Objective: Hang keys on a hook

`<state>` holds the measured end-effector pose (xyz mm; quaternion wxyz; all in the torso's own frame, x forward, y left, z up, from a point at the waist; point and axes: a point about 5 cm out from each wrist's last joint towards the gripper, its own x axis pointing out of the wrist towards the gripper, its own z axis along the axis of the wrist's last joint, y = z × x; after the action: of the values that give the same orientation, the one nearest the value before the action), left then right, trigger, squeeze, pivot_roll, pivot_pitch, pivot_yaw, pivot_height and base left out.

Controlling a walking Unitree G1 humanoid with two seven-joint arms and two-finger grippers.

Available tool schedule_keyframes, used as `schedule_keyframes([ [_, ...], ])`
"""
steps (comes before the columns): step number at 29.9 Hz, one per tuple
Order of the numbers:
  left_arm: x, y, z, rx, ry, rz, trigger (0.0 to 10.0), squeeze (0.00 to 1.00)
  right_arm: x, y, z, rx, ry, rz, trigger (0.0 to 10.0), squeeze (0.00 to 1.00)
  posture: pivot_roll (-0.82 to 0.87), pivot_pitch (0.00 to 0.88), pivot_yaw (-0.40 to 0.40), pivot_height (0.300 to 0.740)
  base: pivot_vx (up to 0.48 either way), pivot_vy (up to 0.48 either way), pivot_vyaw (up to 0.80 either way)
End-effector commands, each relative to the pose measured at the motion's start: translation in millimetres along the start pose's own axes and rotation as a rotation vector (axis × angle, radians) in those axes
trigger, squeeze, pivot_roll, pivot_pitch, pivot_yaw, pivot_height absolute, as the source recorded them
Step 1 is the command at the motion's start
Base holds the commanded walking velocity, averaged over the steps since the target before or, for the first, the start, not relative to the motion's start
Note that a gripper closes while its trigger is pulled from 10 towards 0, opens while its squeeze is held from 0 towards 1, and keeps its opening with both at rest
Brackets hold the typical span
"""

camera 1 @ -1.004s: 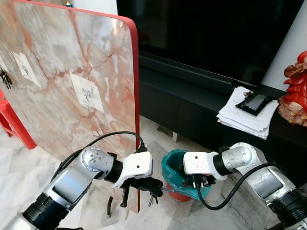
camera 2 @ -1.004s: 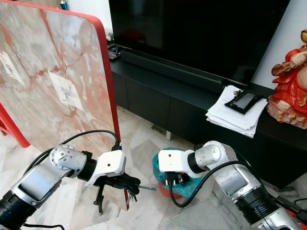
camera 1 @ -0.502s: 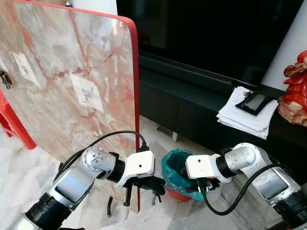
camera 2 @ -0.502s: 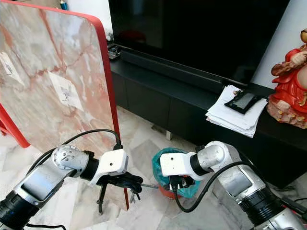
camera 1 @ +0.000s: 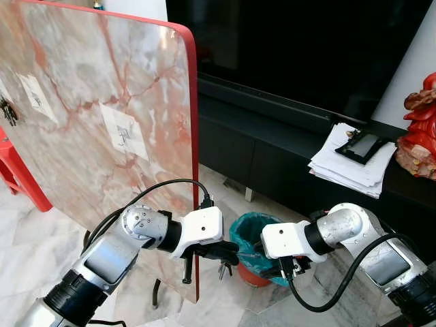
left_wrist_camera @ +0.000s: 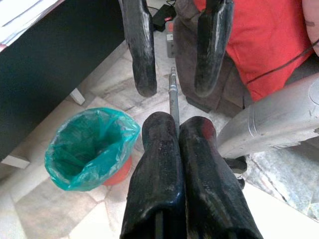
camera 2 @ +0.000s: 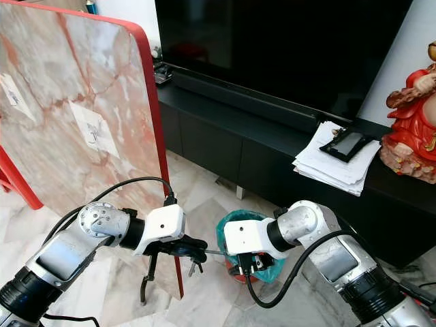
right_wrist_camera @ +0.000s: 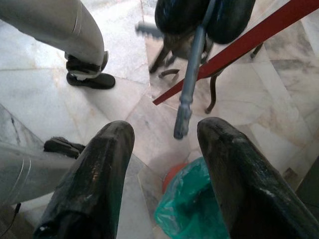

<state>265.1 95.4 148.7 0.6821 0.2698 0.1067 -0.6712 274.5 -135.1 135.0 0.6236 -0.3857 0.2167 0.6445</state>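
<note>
While left gripper (left_wrist_camera: 177, 134) clamps thin metal keys (left_wrist_camera: 172, 97).

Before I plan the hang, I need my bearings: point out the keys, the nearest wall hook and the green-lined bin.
keys (camera 1: 222, 267), left eye view, on the bunch dangling under the left gripper.
hook (camera 1: 123, 135), left eye view, on the metal hook on its white pad.
bin (left_wrist_camera: 89, 149), left wrist view, on the green liner's rim.

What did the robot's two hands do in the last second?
The left gripper crept rightward toward the right gripper, its fingers staying shut on the keys, whose thin metal rod now points between the right gripper's open fingers. The right gripper sank slightly over the green bin. The marble board and its hooks stayed put.
</note>
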Motion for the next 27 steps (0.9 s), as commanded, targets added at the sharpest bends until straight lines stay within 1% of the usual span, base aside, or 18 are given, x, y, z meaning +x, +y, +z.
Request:
schedule_keyframes([
  [1, -0.2, 4.2, 0.1, 0.028, 0.022, 0.017, 10.0, 0.0, -3.4, -2.0, 9.8, -0.012, -0.047, -0.014, 10.0, 0.0, 0.05, 0.024, -0.021, 0.74, 0.0, 0.0, 0.0],
  [4, 0.7, 4.7, -0.9, 0.033, 0.023, 0.022, 10.0, 0.0, -3.9, -1.9, 15.7, -0.008, -0.077, -0.011, 10.0, 0.0, 0.05, 0.026, -0.022, 0.74, 0.0, 0.0, 0.0],
  [9, 0.8, 5.9, -0.7, 0.039, 0.022, 0.033, 10.0, 0.0, -1.7, 0.7, 16.0, -0.019, -0.073, 0.008, 10.0, 0.0, 0.05, 0.029, -0.024, 0.74, 0.0, 0.0, 0.0],
  [10, 0.7, 6.0, -0.7, 0.04, 0.023, 0.034, 10.0, 0.0, -1.6, 0.7, 15.9, -0.018, -0.073, 0.008, 9.7, 0.0, 0.05, 0.03, -0.023, 0.74, 0.0, 0.0, 0.0],
  [11, 0.6, 6.2, -0.8, 0.041, 0.023, 0.034, 10.0, 0.0, -1.5, 0.8, 15.9, -0.016, -0.073, 0.009, 4.2, 0.0, 0.05, 0.03, -0.024, 0.74, 0.0, 0.0, 0.0],
  [12, 0.4, 6.7, -0.9, 0.043, 0.022, 0.038, 10.0, 0.0, -1.5, 1.0, 16.2, -0.014, -0.074, 0.01, 2.6, 0.0, 0.05, 0.03, -0.024, 0.74, 0.0, 0.0, 0.0],
  [13, 0.3, 6.8, -0.9, 0.043, 0.022, 0.039, 10.0, 0.0, -1.4, 1.4, 16.6, -0.015, -0.076, 0.015, 0.0, 0.0, 0.05, 0.03, -0.024, 0.74, 0.0, 0.0, 0.0],
  [17, 0.6, 7.2, -0.3, 0.043, 0.018, 0.04, 10.0, 0.0, -0.1, 1.4, 16.5, -0.015, -0.07, 0.014, 0.0, 0.0, 0.05, 0.032, -0.025, 0.74, 0.0, 0.0, 0.0],
  [18, 1.1, 7.4, 0.6, 0.045, 0.014, 0.04, 10.0, 0.0, 0.9, 1.1, 15.6, -0.015, -0.063, 0.011, 0.2, 0.0, 0.05, 0.032, -0.025, 0.74, 0.0, 0.0, 0.0],
  [20, 1.5, 7.7, 1.3, 0.045, 0.01, 0.041, 10.0, 0.0, 1.6, 1.3, 15.3, -0.018, -0.059, 0.011, 0.0, 0.0, 0.05, 0.034, -0.024, 0.74, 0.0, 0.0, 0.0],
  [23, 1.6, 7.7, 1.3, 0.045, 0.008, 0.041, 10.0, 0.0, 3.7, 3.5, 19.4, -0.026, -0.068, 0.024, 0.0, 0.0, 0.05, 0.034, -0.024, 0.74, 0.0, 0.0, 0.0],
  [24, 1.6, 7.8, 1.3, 0.045, 0.007, 0.041, 10.0, 0.0, 4.5, 3.8, 19.9, -0.026, -0.069, 0.025, 0.9, 0.0, 0.05, 0.034, -0.024, 0.74, 0.0, 0.0, 0.0],
  [25, 1.5, 7.8, 1.4, 0.045, 0.005, 0.042, 10.0, 0.0, 5.4, 4.1, 19.6, -0.029, -0.066, 0.026, 3.5, 0.0, 0.05, 0.034, -0.024, 0.74, 0.0, 0.0, 0.0],
  [26, 1.5, 7.9, 1.5, 0.046, 0.005, 0.042, 10.0, 0.0, 6.0, 4.4, 19.4, -0.03, -0.063, 0.026, 10.0, 0.0, 0.05, 0.034, -0.024, 0.74, 0.0, 0.0, 0.0],
  [27, 1.2, 8.3, 1.6, 0.046, 0.004, 0.044, 10.0, 0.0, 6.9, 4.9, 18.6, -0.03, -0.058, 0.031, 10.0, 0.0, 0.06, 0.036, -0.023, 0.74, 0.0, 0.0, 0.0],
])
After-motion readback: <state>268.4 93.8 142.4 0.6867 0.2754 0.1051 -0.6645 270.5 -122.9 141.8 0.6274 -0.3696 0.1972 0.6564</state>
